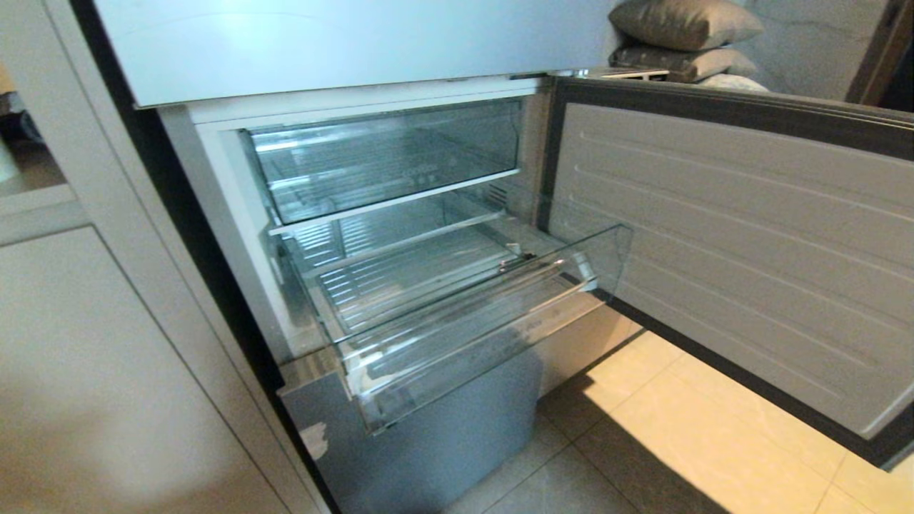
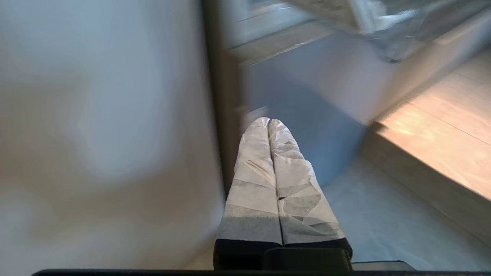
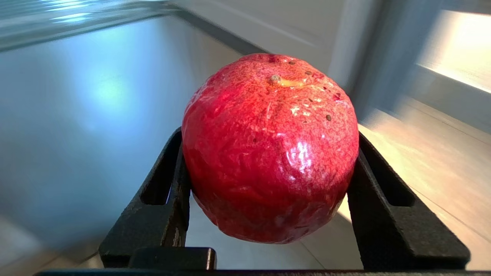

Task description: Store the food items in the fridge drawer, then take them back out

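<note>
One red fruit (image 3: 270, 149) sits clamped between the right gripper (image 3: 268, 168) fingers; left gripper (image 2: 268, 124) fingers pressed together, empty; one fridge drawer (image 1: 457, 321) pulled out.

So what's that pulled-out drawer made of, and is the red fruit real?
The fridge drawer looks like clear, glossy hard plastic: you see its ribbed floor through the walls. The red fruit, clamped in the right tool, has a shiny, faintly crinkled skin, so possibly a plastic or foam replica; I can't be sure.
</note>
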### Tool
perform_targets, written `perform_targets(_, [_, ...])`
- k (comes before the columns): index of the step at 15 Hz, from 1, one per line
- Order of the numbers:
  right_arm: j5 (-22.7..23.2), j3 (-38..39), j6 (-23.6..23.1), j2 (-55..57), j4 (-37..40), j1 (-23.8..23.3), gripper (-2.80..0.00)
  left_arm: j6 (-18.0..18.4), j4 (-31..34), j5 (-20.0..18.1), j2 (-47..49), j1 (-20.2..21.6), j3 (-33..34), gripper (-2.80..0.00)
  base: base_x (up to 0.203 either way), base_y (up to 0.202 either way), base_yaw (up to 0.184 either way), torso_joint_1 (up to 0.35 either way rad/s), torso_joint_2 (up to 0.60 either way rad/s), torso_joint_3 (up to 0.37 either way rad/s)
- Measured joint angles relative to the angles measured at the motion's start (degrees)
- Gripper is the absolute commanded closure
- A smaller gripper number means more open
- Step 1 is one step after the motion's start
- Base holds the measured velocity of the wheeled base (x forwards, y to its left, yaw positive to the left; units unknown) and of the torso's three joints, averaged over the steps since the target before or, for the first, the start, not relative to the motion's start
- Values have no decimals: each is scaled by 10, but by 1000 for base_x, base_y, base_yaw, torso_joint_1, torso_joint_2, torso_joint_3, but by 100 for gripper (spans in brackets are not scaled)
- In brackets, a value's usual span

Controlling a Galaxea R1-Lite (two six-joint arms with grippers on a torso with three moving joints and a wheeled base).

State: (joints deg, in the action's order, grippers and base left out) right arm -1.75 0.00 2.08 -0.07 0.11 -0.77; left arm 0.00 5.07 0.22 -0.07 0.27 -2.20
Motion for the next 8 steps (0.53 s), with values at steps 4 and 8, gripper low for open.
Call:
perform_targets(4, [0,0,0,0,0,0,0,0,0,0,0,0,0,0,1,-8,176,2,2,5])
perform_targets(8, [0,0,0,0,0,0,0,0,0,0,0,0,0,0,3,-8,173,0,2,2])
